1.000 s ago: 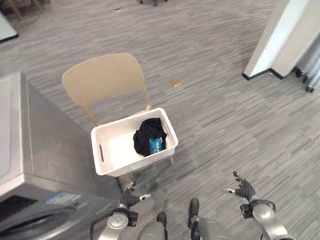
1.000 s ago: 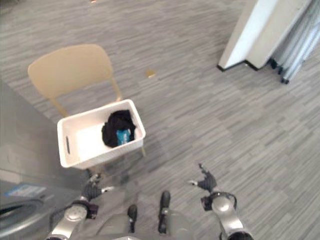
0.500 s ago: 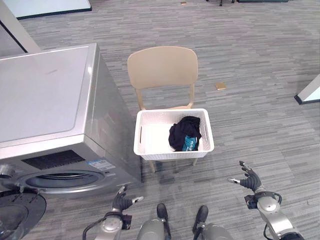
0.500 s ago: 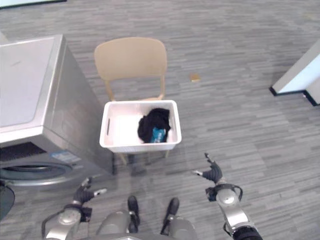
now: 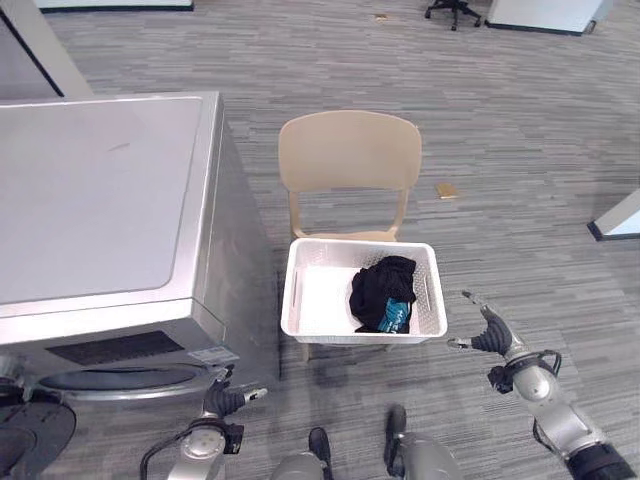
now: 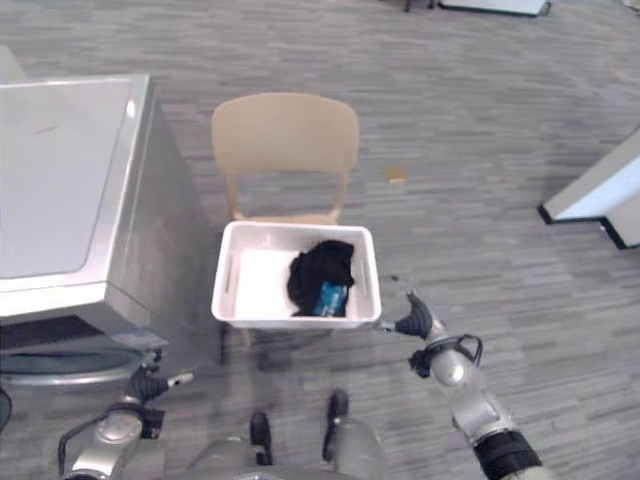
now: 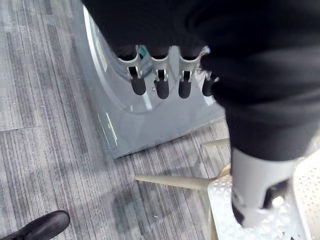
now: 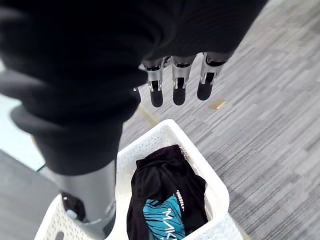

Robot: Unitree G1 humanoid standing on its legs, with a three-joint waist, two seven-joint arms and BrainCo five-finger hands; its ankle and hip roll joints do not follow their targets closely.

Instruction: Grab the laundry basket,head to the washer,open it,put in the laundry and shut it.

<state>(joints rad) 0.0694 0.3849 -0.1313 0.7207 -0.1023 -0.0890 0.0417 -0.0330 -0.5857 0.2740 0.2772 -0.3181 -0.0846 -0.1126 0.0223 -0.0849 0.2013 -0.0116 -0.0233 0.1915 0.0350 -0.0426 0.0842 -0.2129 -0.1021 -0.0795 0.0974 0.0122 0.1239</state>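
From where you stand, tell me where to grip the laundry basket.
Take the white laundry basket by its two short ends, one hand per side. A slot handle shows in its left wall. It sits level on the chair, with the right hand already beside its right wall.

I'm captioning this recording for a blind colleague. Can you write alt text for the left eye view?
A white basket holding dark laundry sits on a tan chair beside a silver washer on grey floor. The robot's open right hand hovers just right of the basket, and its open left hand is low by the washer's front.
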